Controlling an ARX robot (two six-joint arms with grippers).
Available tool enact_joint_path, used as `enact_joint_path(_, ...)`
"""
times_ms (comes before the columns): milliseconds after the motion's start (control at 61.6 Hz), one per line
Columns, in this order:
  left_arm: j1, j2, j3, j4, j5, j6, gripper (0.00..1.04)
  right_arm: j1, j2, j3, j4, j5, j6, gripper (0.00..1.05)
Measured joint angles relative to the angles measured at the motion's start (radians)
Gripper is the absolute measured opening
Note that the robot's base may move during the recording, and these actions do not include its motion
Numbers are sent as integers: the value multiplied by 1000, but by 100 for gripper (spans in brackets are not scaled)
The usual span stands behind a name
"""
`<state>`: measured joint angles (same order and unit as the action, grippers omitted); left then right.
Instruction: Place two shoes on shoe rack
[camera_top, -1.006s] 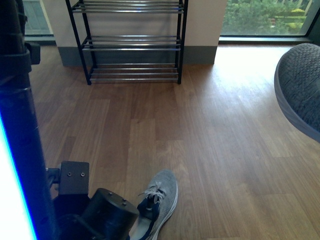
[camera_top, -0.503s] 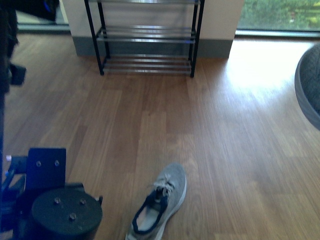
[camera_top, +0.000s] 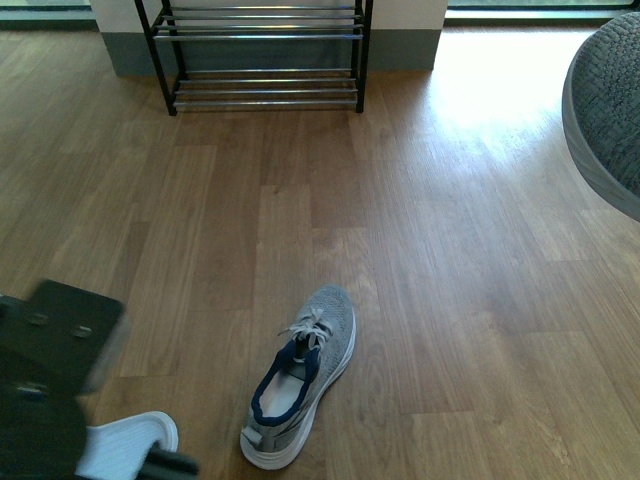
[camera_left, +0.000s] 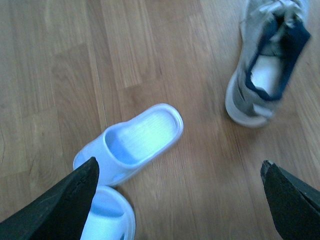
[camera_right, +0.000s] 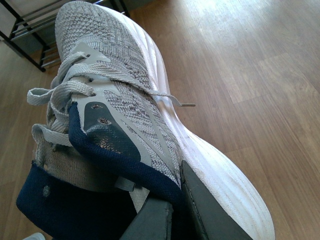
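**Right gripper** (camera_right: 175, 205): closed on the heel collar of the held shoe (camera_right: 125, 85). One finger sits inside against the navy lining, and the other sits outside, next to the white sole. The held shoe is clear of the floor (camera_top: 450, 300) and rolled partly onto its side. Its toe points away from the gripper toward the rack (camera_top: 260, 55), and its laces hang loose. In the front view none of it shows.

**Left gripper** (camera_left: 175, 200): spread wide, with nothing between the jaws. Its dark fingers (camera_left: 55, 205) point down at the floor. The left arm (camera_top: 50, 370) shows as a low, blurred dark block at the lower left of the front view.

**Floor shoe** (camera_top: 300, 385): it stands on its sole, toe toward the rack. It lies ahead of the left gripper and off to its right side — near it, but apart from the fingers.

**Other items:** a white slipper (camera_left: 135, 140) lies just beyond the left gripper's fingertips, close to one finger. A second slipper (camera_left: 107, 220) is partly hidden behind that same finger.

**Rack:** it stands well ahead of both grippers against the wall, and both shoes are well apart from it.
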<state>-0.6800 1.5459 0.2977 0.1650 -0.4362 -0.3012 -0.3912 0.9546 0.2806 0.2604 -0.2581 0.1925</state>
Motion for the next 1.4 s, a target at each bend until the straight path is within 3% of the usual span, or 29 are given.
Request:
enact_joint_path(81, 8, -228, -6, -307, -11, -5, 95, 0, 0, 0, 0, 3, 0, 1)
enact_joint_path(292, 6, -227, -1, -443, -25, -28, 95, 0, 0, 0, 0, -5, 0, 1)
enact_joint_path(1395, 6, -227, 2, -439, -11, -67, 95, 0, 0, 0, 0, 2, 0, 1)
